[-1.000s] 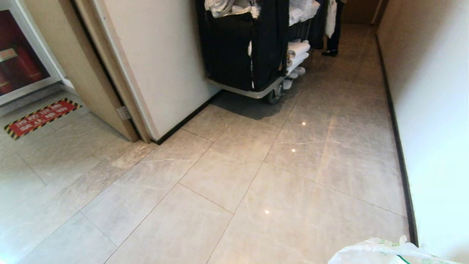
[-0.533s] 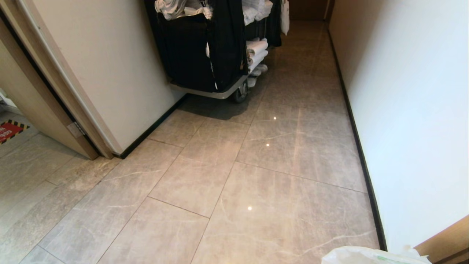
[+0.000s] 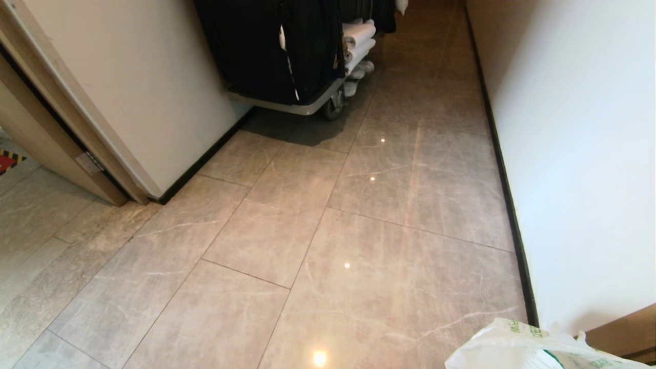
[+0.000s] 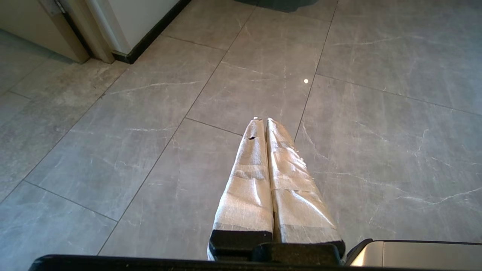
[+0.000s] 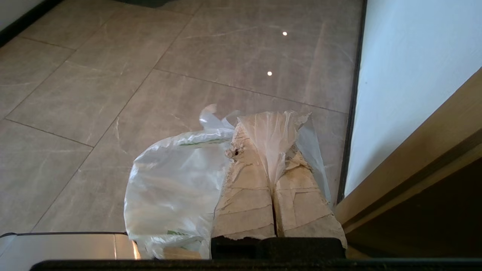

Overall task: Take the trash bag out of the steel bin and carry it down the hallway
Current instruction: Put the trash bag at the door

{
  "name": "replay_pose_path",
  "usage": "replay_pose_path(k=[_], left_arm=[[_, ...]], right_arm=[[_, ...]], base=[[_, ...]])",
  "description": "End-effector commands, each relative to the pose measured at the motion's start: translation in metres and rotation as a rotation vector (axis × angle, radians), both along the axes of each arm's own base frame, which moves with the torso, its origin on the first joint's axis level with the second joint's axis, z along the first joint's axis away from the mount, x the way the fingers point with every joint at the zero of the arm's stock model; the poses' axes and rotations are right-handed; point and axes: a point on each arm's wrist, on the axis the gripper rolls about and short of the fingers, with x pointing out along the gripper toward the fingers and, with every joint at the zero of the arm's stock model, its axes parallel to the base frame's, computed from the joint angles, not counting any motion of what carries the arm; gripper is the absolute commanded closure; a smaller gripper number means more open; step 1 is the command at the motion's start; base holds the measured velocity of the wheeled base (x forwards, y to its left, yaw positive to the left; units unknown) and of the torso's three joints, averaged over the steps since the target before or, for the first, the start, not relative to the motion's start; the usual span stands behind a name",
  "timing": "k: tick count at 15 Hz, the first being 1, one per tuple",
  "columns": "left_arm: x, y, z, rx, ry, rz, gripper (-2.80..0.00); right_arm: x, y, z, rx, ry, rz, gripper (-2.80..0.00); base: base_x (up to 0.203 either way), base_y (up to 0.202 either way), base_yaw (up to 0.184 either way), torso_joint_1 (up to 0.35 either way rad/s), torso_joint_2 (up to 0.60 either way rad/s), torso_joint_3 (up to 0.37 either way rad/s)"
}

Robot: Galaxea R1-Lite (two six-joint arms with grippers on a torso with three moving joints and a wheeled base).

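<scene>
1. I see the hallway (image 3: 389,215) ahead, with glossy tiles, white walls and a black linen cart (image 3: 287,51) at the far end on the left side.
2. The trash bag (image 5: 173,188) hangs at my right side, near the right wall; I judge it light, soft and slippery, so its gathered top is the best hold.
3. The right gripper (image 5: 272,124) pinches that plastic between its pressed fingers; the left gripper (image 4: 262,121) is pressed together on nothing.

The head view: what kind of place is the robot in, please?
Probably a hotel corridor. A black housekeeping cart with folded white towels stands ahead on glossy marbled floor tiles, between plain white walls with black baseboards.
</scene>
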Motion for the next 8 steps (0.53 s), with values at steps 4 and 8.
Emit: replay_pose_path(k=[4, 8], left_arm=[[0.0, 0.0, 0.0, -0.002, 0.0, 0.001, 0.0], [0.0, 0.0, 0.0, -0.002, 0.0, 0.001, 0.0]], right_arm=[[0.0, 0.0, 0.0001, -0.001, -0.001, 0.002, 0.0], [0.0, 0.0, 0.0002, -0.002, -0.003, 0.002, 0.0]], base=[[0.0, 0.0, 0.0, 0.005, 0.0, -0.196], [0.0, 0.0, 0.0, 0.002, 0.01, -0.197]])
